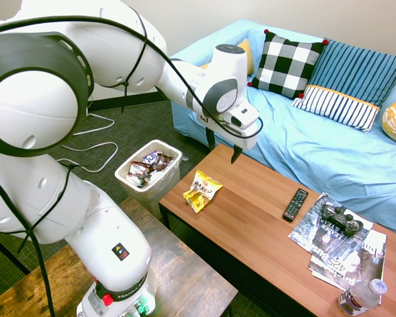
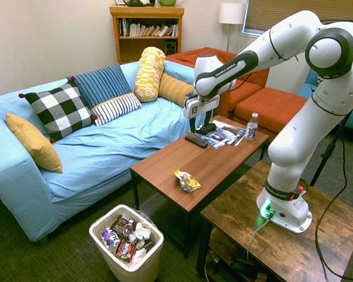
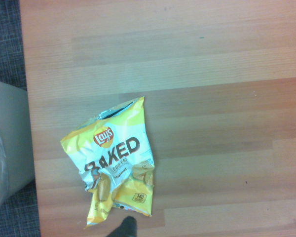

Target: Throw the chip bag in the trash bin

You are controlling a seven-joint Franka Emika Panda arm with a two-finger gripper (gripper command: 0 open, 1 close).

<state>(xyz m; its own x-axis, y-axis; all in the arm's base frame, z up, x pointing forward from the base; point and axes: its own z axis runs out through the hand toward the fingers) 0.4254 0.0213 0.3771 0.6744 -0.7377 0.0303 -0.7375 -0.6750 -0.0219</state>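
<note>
Chip bag [image 1: 202,191]: crumpled, on desk [image 2: 197,163] at the bin end | bin [image 2: 127,244]: lined, wrappers [image 2: 125,235] and crumpled paper [image 2: 142,231] inside, lower contents hidden; cut off in wrist view | end effector [image 2: 202,121]: fingers apart, above desk

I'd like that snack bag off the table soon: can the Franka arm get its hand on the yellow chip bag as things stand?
Probably yes. The hand hangs open above the same table, and the chip bag lies uncovered, with nothing leaning on it.
</note>
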